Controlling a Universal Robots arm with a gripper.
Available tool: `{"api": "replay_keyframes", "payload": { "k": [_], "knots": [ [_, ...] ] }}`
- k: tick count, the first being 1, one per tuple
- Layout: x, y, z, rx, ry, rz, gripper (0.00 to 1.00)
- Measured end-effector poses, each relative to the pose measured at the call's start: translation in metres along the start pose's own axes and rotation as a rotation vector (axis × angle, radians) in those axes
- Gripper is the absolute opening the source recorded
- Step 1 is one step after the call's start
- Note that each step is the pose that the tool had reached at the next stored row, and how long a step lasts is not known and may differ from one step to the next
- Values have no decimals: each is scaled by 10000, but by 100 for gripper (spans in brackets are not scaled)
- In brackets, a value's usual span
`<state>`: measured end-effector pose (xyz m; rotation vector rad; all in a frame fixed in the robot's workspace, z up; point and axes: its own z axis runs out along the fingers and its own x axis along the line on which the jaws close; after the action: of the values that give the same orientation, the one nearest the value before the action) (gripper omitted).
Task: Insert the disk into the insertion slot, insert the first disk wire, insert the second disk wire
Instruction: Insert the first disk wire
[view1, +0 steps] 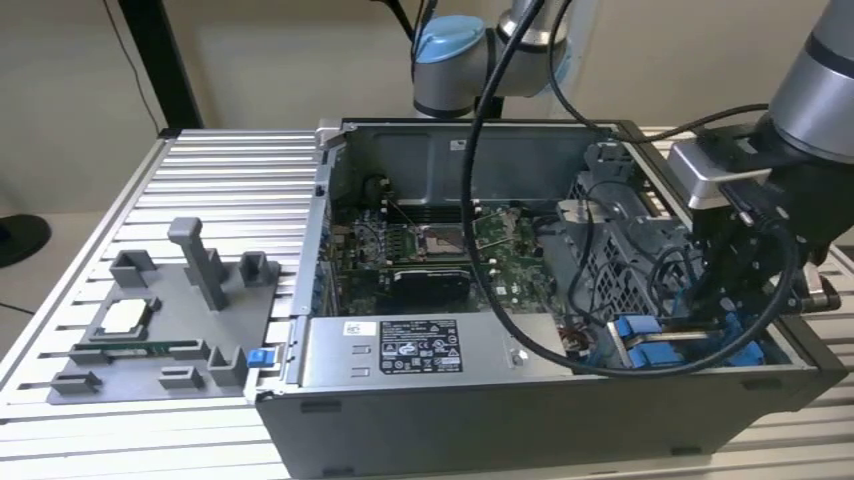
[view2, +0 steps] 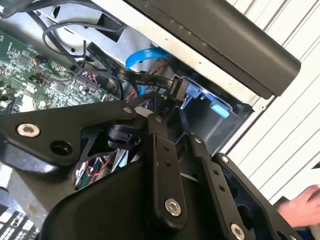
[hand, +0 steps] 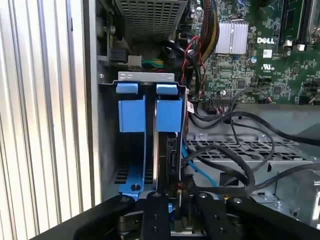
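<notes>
The disk (hand: 172, 152) stands on edge in the insertion slot (hand: 169, 107), the blue-railed bay beside a second blue bay (hand: 131, 107). In the exterior view my gripper (view1: 731, 318) reaches down into that bay (view1: 641, 335) at the case's front corner on the view's right. Its fingers (hand: 155, 212) stand close together at the disk's edge, shut on a black disk wire (view2: 150, 79) just behind its connector (view2: 178, 90). The connector sits against the blue rail (view2: 197, 92). A blue wire (view2: 145, 55) curves past it, and runs beside the disk (hand: 200, 170).
The open computer case (view1: 400, 405) lies on a slatted aluminium table (view1: 227, 180). A grey perforated cage (hand: 250, 150) and loose black cables (hand: 235, 160) crowd the bay. The motherboard (view1: 427, 250) lies deeper inside. A grey fixture (view1: 160, 320) sits outside. A person's hand (view2: 300, 205) rests near the case.
</notes>
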<state>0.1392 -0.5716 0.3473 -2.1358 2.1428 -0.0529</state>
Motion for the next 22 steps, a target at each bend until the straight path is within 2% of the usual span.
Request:
{"api": "replay_keyframes", "payload": {
  "k": [4,8,15,16,17,22],
  "knots": [
    [-6,-13,-120,-56,4,3,100],
    [-10,-21,-193,-73,1,4,100],
    [-11,-32,-201,-86,5,2,100],
    [-11,-53,-200,-139,6,5,100],
    [-10,-82,-196,-231,6,13,100],
    [-10,-239,-178,-736,8,42,100]
  ]
}}
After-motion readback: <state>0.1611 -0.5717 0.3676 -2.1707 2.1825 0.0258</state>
